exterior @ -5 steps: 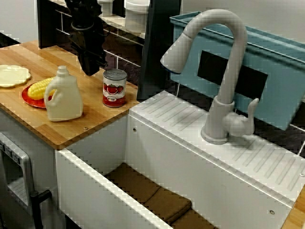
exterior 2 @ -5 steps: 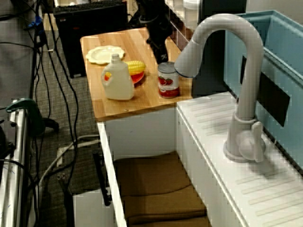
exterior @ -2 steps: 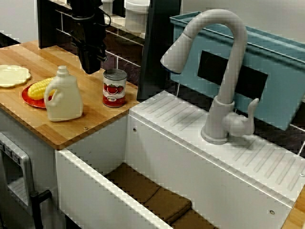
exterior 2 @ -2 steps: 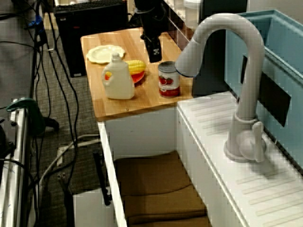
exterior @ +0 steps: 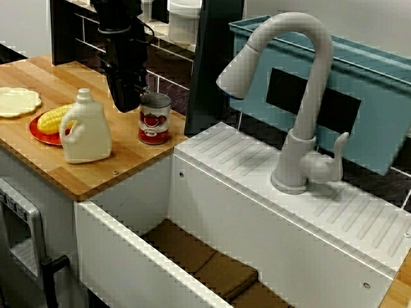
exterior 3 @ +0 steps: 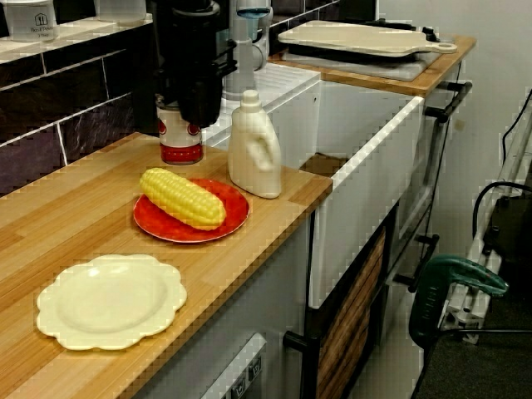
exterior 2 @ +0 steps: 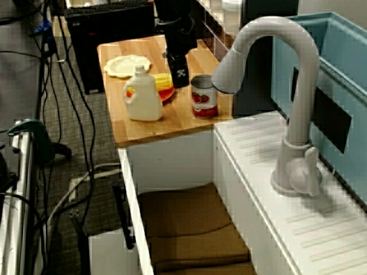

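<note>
- Gripper point(exterior: 126, 102) hangs tip-down over the wooden counter point(exterior 3: 66, 216), approx level w/ the top of the tomato can point(exterior: 155, 118).
- Claw state: closed. The fingers read as one dark block in every view, and we see nothing carried in them.
- The can stands upright near the back of the counter, close to the sink-side end. It's just beside the gripper; the high view over the sink shows a thin gap, so prob. no contact.
- On the gripper's other side: white plastic jug point(exterior 3: 253, 150), upright near the front edge, and a corn cob point(exterior 3: 181, 198) lying on a red plate point(exterior 3: 233, 208).
- Cream scalloped plate point(exterior 3: 112, 301) sits further along the counter, well apart.
- Progress, as we judge it: nothing grasped or lifted, and every item rests on the counter. The gripper is only positioned next to the can; all handling is left.
- Also there: faucet point(exterior: 307, 109), white sink point(exterior: 122, 250), brown cloths point(exterior: 212, 263) in the basin.
</note>
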You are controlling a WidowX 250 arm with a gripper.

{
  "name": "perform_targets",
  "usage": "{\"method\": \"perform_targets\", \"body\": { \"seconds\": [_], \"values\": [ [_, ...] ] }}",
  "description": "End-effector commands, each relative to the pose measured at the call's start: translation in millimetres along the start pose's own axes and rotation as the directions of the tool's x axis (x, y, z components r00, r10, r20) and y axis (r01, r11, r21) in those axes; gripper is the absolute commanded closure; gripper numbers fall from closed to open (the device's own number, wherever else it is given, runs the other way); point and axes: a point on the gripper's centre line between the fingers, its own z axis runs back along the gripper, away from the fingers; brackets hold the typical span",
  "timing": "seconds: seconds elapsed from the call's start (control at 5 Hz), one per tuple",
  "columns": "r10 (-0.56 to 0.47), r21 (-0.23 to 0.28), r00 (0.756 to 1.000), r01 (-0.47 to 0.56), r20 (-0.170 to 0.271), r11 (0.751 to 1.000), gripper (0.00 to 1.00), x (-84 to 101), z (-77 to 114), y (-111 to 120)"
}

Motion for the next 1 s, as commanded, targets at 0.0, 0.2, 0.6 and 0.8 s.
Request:
{"method": "perform_targets", "body": {
  "seconds": [0.0,0.2,0.6,0.8],
  "values": [
    [-0.006,0.036,0.997,0.004,0.077,0.999,1.00,7.4,31.2,9],
    [0.034,0.019,0.996,-0.036,0.085,0.999,1.00,12.5,39.1,24],
    [0.033,0.017,0.996,-0.035,0.084,0.999,1.00,14.3,42.5,27],
    [0.063,0.023,0.993,-0.066,0.095,0.998,1.00,19.5,39.6,33]
  ]
}}
